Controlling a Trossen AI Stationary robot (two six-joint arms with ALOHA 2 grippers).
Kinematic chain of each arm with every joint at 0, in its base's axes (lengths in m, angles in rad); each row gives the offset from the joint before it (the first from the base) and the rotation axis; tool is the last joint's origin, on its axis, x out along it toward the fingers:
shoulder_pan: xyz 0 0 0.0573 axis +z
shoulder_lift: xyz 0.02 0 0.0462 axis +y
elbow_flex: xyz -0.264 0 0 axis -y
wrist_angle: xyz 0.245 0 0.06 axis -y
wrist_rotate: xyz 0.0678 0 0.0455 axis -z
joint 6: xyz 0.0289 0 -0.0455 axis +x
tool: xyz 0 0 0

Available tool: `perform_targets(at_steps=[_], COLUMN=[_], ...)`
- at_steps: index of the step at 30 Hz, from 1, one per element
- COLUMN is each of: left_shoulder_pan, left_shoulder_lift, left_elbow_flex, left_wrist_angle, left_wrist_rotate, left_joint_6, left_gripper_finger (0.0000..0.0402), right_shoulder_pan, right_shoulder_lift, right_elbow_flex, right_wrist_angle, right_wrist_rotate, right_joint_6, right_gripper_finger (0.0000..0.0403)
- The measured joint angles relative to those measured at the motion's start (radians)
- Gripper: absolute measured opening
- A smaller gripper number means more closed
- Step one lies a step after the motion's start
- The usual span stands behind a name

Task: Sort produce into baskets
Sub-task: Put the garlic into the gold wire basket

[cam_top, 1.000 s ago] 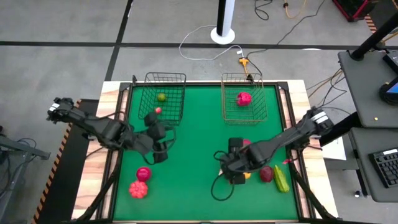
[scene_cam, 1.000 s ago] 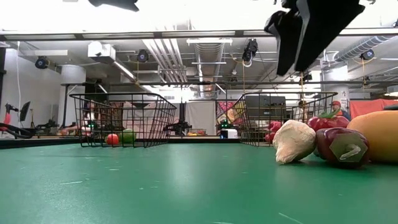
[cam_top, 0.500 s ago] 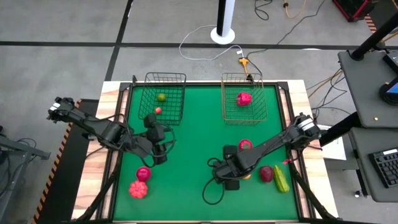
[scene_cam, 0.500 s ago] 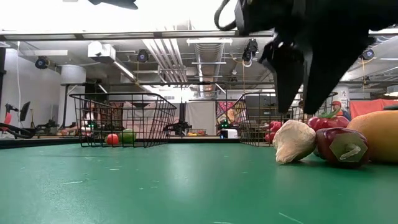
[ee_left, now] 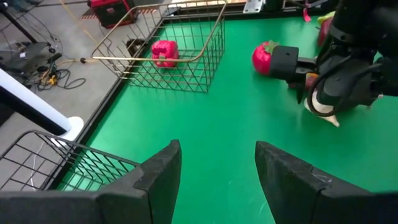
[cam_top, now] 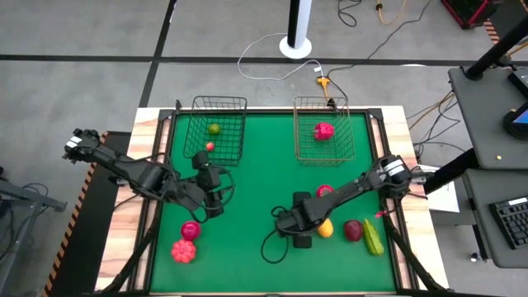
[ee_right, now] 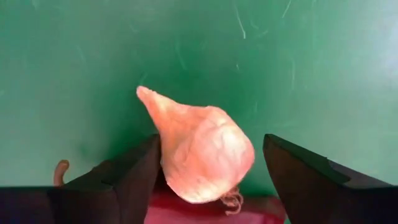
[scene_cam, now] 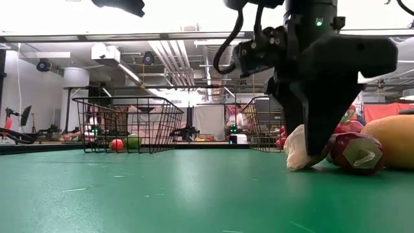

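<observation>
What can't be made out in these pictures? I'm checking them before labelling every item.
- High view: the white garlic is hidden under the right gripper.
- Low view: the yellow fruit is cut off by the picture's edge; the right gripper covers part of the garlic.
- High view: the small red piece in the black basket is too small to identify.

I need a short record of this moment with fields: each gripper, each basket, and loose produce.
right gripper: open, low around the white garlic, not closed yet
left gripper: open, empty, near the black basket
black basket: green and small red piece inside
copper basket: magenta piece inside
loose produce: two red pieces front left; yellow, dark red, green front right
</observation>
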Motion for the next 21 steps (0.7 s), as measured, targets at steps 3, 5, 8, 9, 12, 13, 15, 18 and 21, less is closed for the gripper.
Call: perform_targets(at_steps=[3,5,8,9,12,13,15,18,21], left_shoulder_pan=[0.0,0.0,0.0,0.0,0.0,0.0,0.0,0.0,0.0], left_shoulder_lift=[0.0,0.0,0.0,0.0,0.0,0.0,0.0,0.0,0.0], left_elbow_flex=[-0.011,-0.018,-0.019,-0.019,-0.019,-0.019,-0.021,-0.025,-0.033], left_wrist_angle=[0.001,0.002,0.002,0.003,0.005,0.007,0.01,0.01,0.016], left_wrist_rotate=[-0.005,-0.008,-0.008,-0.008,-0.008,-0.008,-0.008,-0.008,-0.008], left_joint_6=[0.0,0.0,-0.01,-0.013,-0.02,-0.025,-0.029,-0.038,-0.045], left_gripper_finger=[0.0187,0.0187,0.0187,0.0187,0.0187,0.0187,0.0187,0.0187,0.0187], right_shoulder_pan=[-0.007,-0.008,-0.01,-0.012,-0.012,-0.012,-0.012,-0.012,-0.013], right_shoulder_lift=[0.013,0.02,0.02,0.02,0.009,0.002,-0.013,-0.047,-0.088], right_elbow_flex=[0.0,0.0,0.0,0.0,0.0,-0.001,-0.001,-0.001,-0.001], right_wrist_angle=[0.003,0.004,0.005,0.006,0.006,0.007,0.014,0.028,0.066], right_wrist_rotate=[-0.023,-0.026,-0.026,-0.026,-0.02,-0.013,-0.008,0.019,0.051], right_joint_6=[0.0,-0.001,-0.008,-0.008,-0.009,-0.009,-0.011,-0.019,-0.037], right_gripper_finger=[0.0251,0.0231,0.0199,0.019,0.0171,0.0168,0.0167,0.0173,0.0174])
